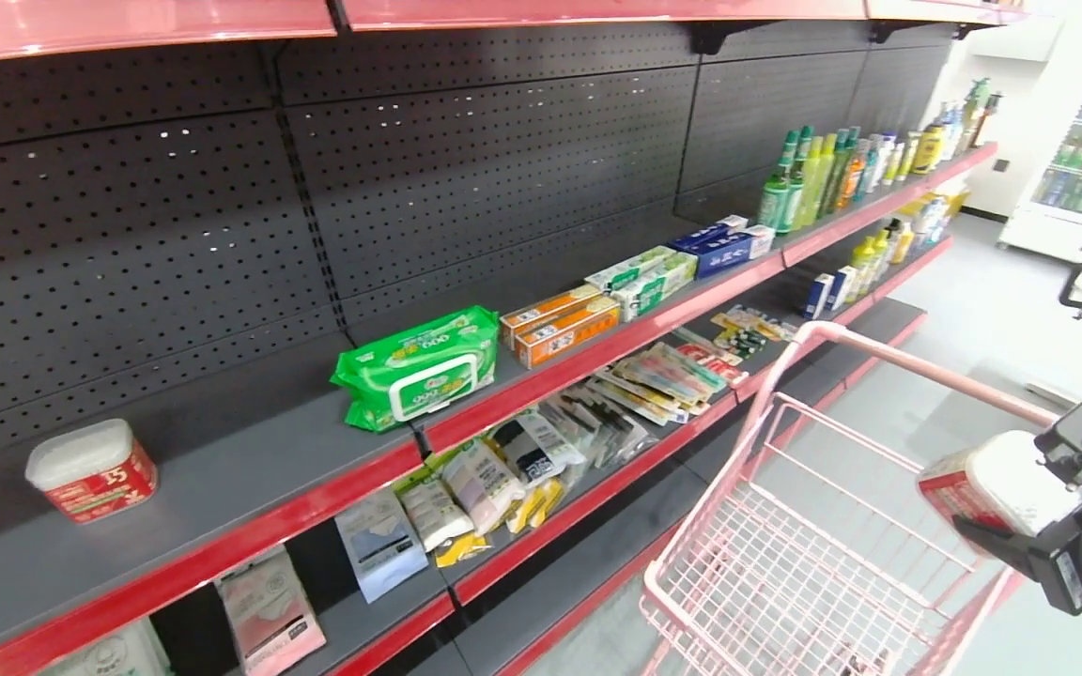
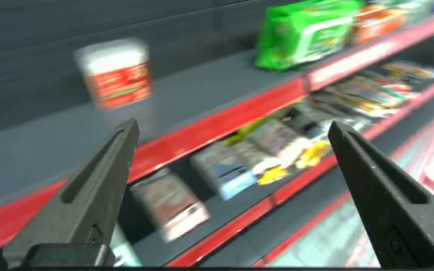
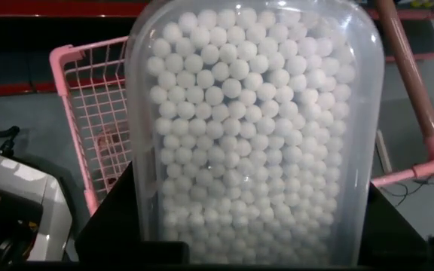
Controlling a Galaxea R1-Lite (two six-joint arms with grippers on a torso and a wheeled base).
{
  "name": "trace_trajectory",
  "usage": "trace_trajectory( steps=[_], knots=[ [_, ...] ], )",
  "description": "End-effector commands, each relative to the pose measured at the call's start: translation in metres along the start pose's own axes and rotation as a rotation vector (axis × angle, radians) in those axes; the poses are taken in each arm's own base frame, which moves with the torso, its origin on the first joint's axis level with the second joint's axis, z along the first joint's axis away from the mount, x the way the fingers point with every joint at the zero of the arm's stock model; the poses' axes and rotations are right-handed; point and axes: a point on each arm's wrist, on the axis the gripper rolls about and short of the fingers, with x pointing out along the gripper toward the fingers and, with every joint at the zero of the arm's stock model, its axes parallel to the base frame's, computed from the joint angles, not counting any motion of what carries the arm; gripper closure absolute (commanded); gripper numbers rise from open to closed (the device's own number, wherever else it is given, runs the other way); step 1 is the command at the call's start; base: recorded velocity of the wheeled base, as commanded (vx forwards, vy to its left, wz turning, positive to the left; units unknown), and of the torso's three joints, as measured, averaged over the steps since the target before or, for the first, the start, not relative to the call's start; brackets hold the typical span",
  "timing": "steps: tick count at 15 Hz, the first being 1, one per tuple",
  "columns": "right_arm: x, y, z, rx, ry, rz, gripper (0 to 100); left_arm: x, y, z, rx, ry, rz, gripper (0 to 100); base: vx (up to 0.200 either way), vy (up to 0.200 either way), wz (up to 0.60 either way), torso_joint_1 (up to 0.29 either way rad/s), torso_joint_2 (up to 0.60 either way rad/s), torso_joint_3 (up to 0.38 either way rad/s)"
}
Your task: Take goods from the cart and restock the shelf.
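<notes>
Holding a clear plastic bead-filled tub [image 3: 255,128], my right claw [image 1: 1029,502] should set it upright beside the white red-labelled tub [image 1: 92,469].

Two white plastic tubs with red labels were counted: the first tub [image 1: 90,469] at eight o'clock, the second tub [image 1: 987,488] at four o'clock. There was one green soft wipes pack [image 1: 417,366], two orange cardboard boxes [image 1: 567,333] and one pink wire cart [image 1: 785,563].
</notes>
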Motion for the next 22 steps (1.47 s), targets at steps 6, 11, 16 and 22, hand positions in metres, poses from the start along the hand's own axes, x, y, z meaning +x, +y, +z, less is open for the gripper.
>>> trace_trajectory(
  steps=[6, 11, 16, 22],
  knots=[
    [-0.004, 0.004, -0.004, 0.0, 0.001, 0.0, 100, 0.0, 0.0, 0.0, 0.0, 0.001, 0.001, 0, 0.0, 0.0, 0.6, 0.01, 0.0, 0.001],
    [-0.008, 0.008, -0.007, 0.0, -0.001, 0.002, 100, 0.0, 0.0, 0.0, 0.0, 0.002, 0.001, 0, 0.0, 0.0, 0.6, 0.0, 0.0, 0.007],
    [-0.008, 0.008, -0.007, -0.003, 0.0, 0.004, 100, 0.0, 0.0, 0.0, 0.0, 0.001, 0.001, 0, 0.0, 0.0, 0.6, 0.001, 0.0, 0.001],
    [-0.033, 0.015, -0.011, 0.071, -0.064, -0.072, 100, 0.0, 0.0, 0.0, 0.0, 0.001, -0.001, 0, 0.0, 0.0, 0.0, 0.0, 0.0, 0.0]
  ],
)
